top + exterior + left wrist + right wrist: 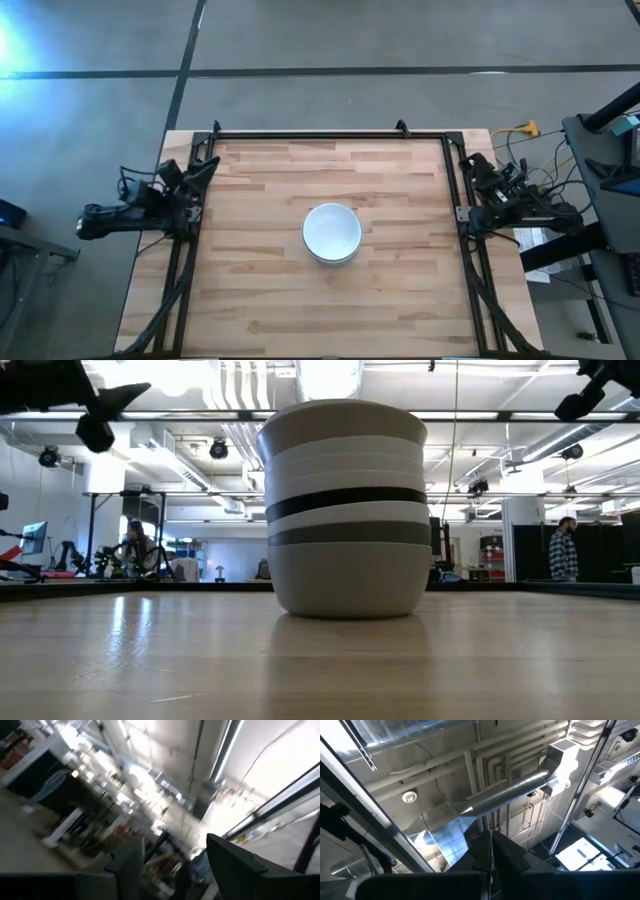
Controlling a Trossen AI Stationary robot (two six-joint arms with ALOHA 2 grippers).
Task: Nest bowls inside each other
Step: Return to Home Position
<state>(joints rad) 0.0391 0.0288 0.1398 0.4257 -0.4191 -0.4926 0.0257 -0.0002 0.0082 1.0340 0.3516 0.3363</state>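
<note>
One stack of bowls (345, 510) stood near the middle of the wooden surface (260, 290), between two arms. Side-on it showed one black band and one dark grey band among pale ones; the total could not be told. It stood upright, mouths up, long axis vertical. The left gripper (176, 840), at the left edge, had its jaws spread; the right gripper (490, 840), at the right edge, had them pressed together.
</note>
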